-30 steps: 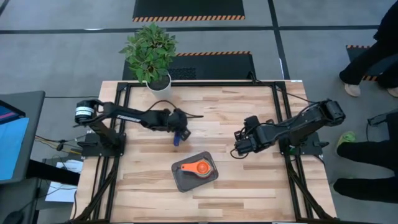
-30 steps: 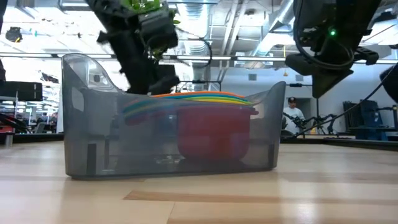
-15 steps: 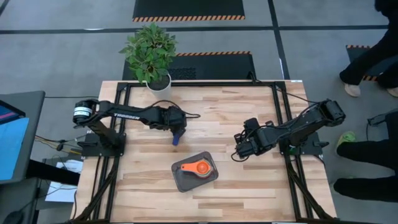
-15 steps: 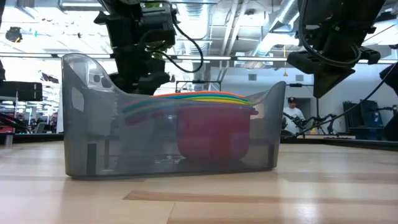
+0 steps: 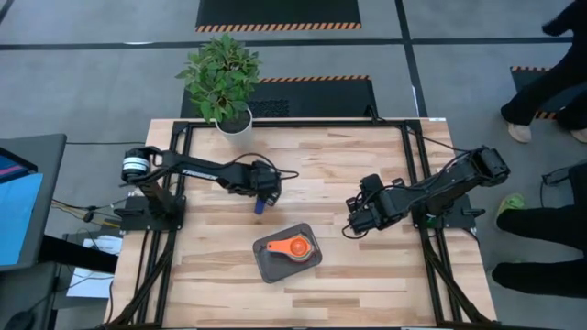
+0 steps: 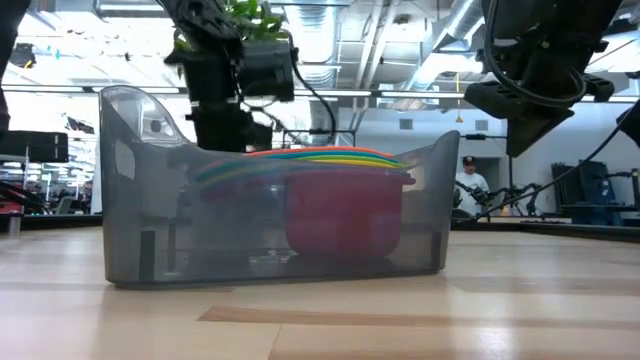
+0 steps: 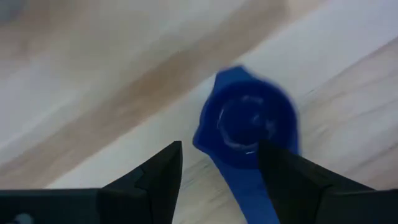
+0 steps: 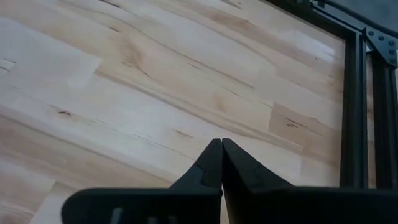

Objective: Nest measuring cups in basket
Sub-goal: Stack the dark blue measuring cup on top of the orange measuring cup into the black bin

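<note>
The grey basket (image 5: 264, 267) stands on the table near its front middle and holds several nested cups. An orange cup (image 5: 293, 248) is on top, and the low view shows a red cup (image 6: 345, 215) through the wall. A dark blue cup (image 5: 260, 204) lies on the wood left of centre, bowl up. My left gripper (image 5: 267, 193) is open right over it. In the left wrist view (image 7: 219, 146) its fingers stand on either side of the cup's handle (image 7: 245, 190), apart from it. My right gripper (image 5: 350, 225) is shut and empty, above the table right of the basket.
A potted plant (image 5: 220, 78) stands at the table's far left edge. A black frame rail (image 8: 348, 106) runs along the table's right side. People's legs and feet (image 5: 550, 82) show on the floor beyond the right edge. Bare wood lies between the basket and both arms.
My left arm has shifted slightly over the dark blue cup and its wrist has turned a little. The cup has stayed on the table.
</note>
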Action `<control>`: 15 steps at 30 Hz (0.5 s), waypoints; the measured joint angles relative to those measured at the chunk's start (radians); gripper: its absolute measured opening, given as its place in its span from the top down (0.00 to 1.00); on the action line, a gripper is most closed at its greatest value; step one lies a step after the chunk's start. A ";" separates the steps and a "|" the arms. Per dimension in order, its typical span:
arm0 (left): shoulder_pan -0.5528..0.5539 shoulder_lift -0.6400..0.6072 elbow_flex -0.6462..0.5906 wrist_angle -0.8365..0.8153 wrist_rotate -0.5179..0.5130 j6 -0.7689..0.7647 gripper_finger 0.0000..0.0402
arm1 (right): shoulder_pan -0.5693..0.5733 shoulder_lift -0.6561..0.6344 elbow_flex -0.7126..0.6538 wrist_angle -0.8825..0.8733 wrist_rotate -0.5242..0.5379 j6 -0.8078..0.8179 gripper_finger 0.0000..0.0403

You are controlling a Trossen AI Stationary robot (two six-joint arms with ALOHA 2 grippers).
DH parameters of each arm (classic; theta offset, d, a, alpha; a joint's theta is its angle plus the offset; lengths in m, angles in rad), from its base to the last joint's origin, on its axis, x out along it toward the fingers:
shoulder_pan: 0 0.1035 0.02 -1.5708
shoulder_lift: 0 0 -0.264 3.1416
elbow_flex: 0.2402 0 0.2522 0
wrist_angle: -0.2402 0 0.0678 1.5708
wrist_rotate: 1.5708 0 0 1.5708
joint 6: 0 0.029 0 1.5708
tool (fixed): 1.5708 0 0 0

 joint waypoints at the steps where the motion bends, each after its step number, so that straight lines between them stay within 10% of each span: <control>1: 0.000 0.016 -0.001 0.002 0.004 0.001 0.50 | 0.000 0.000 0.000 -0.001 0.000 0.000 0.96; 15: 0.000 0.097 0.005 0.085 0.048 0.091 0.52 | 0.000 0.000 0.000 0.014 -0.012 -0.051 0.92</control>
